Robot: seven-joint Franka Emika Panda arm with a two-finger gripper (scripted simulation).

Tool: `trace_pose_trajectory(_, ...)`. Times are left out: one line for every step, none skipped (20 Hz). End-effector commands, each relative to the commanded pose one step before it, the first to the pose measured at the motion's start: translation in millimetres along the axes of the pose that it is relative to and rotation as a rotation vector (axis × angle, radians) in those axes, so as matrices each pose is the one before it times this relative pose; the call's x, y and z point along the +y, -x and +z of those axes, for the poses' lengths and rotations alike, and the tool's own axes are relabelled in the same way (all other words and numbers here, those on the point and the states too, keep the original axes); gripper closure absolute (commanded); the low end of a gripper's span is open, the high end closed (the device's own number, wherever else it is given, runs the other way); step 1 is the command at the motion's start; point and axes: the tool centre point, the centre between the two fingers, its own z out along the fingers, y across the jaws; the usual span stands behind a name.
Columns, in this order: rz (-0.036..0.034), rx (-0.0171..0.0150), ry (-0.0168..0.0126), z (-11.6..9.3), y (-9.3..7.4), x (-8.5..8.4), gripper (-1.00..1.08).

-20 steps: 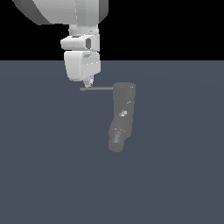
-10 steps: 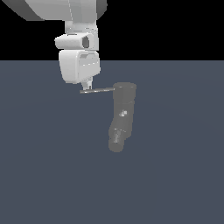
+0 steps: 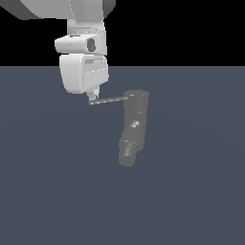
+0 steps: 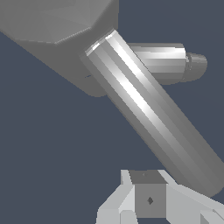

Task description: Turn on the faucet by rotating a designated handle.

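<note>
The faucet is a dull grey thick cylinder with a flat top cap and a bent lower part ending in a round spout. The handle, a thin grey rod, projects from the faucet's top toward the exterior view's left, slightly tilted. My gripper hangs under the white hand at the rod's free end, touching it. In the wrist view the handle runs from the faucet's top past my gripper. The fingers are together, with the rod beside them, not between them.
The faucet stands on a plain dark grey-blue floor. The white arm rises above the hand toward the top of the exterior view. No other objects show.
The hand has moved nearer the exterior camera and slightly to that view's left. The handle's free end has swung with it, so the rod has gone from level to slightly tilted.
</note>
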Motion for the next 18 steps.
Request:
trace_pose_trajectory(0.00373, 0.00181, 0.00158, -0.05, -7.62, 5.49, 1.08)
trace_pose_trajectory(-0.00067, 0.00007, 0.00016, 0.05, -1.86, 2.31, 1.08)
trace_pose_trajectory(0.00000, 0.00000, 0.00000, -0.03, -2.20, 2.23, 1.08)
trace_pose_trajectory(0.00000, 0.00000, 0.00000, -0.03, -2.20, 2.23, 1.08)
trace_pose_trajectory(0.00000, 0.00000, 0.00000, -0.03, -2.20, 2.24, 1.08)
trace_pose_trajectory(-0.00067, 0.00006, 0.00016, 0.05, -1.88, 2.32, 1.08)
trace_pose_trajectory(0.00000, 0.00000, 0.00000, -0.03, -2.21, 2.24, 1.08)
trace_pose_trajectory(0.00000, 0.00000, 0.00000, -0.03, -2.21, 2.25, 1.08)
trace_pose_trajectory(-0.00067, 0.00005, 0.00016, 0.05, -1.89, 2.33, 1.08)
trace_pose_trajectory(0.00000, 0.00000, 0.00000, -0.04, -2.22, 2.25, 1.08)
trace_pose_trajectory(0.00000, 0.00000, 0.00000, -0.04, -2.22, 2.26, 1.08)
trace_pose_trajectory(-0.00067, 0.00004, 0.00016, 0.04, -1.91, 2.33, 1.08)
trace_pose_trajectory(0.00000, 0.00000, 0.00000, -0.04, -2.23, 2.27, 1.08)
trace_pose_trajectory(0.00000, 0.00000, 0.00000, -0.04, -2.23, 2.27, 1.08)
trace_pose_trajectory(-0.00067, 0.00004, 0.00016, 0.04, -1.93, 2.34, 1.08)
trace_pose_trajectory(0.00000, 0.00000, 0.00000, -0.04, -2.24, 2.28, 1.08)
trace_pose_trajectory(0.00000, 0.00000, 0.00000, -0.04, -2.24, 2.29, 1.08)
trace_pose_trajectory(-0.00067, 0.00003, 0.00016, 0.04, -1.95, 2.35, 1.08)
